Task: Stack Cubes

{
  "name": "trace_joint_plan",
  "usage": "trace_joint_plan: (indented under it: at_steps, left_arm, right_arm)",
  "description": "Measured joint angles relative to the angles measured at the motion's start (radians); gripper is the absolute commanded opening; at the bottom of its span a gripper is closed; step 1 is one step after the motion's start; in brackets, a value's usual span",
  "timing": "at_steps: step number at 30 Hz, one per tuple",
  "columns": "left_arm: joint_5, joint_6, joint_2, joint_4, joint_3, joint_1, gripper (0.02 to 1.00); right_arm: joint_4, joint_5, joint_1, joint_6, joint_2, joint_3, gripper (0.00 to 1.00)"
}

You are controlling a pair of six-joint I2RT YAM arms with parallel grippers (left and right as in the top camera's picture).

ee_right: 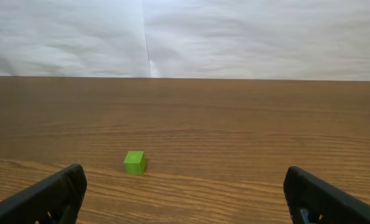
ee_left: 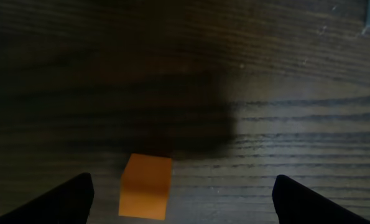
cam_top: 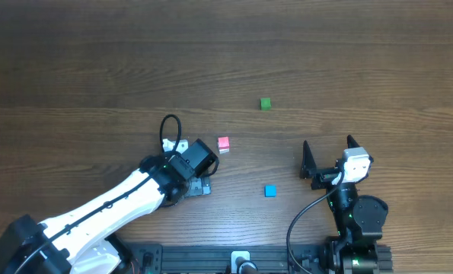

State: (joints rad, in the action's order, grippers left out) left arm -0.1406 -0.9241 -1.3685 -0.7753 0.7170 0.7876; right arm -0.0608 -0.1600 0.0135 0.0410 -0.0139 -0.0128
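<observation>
My left hand (ee_left: 185,206) is spread wide at mid-frame in the top view, with the pink cube (cam_top: 224,142) on the bench (cam_top: 97,68) between its fingers, untouched. My right hand (cam_top: 329,152) gapes wide at lower right. The green cube (cam_top: 266,103) sits right of centre, higher up, and the blue cube (cam_top: 269,190) sits well below it.

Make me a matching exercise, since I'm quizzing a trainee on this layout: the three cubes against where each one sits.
Things:
1. green cube
2. pink cube
3. blue cube

Places:
A. close in front of the open left gripper
B. sideways between that gripper and the right gripper, nearer the robot than both
C. farthest out from the robot

Pairs: 1-C, 2-A, 3-B.
</observation>
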Motion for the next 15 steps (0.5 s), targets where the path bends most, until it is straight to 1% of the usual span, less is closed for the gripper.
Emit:
trace_joint_plan:
  at_steps: [6, 12, 15]
  left_arm:
    - [0.029, 0.000, 0.000, 0.063, -0.068, 0.000, 0.921]
    - [0.047, 0.001, 0.000, 0.089, -0.105, 0.000, 0.776]
    - [0.052, 0.001, 0.000, 0.091, -0.105, 0.000, 0.733]
  right_arm:
    - [0.000, 0.000, 0.000, 0.000, 0.000, 0.000, 0.991]
    - [0.000, 0.000, 0.000, -0.001, 0.000, 0.000, 0.991]
    - [0.000, 0.000, 0.000, 0.000, 0.000, 0.000, 0.991]
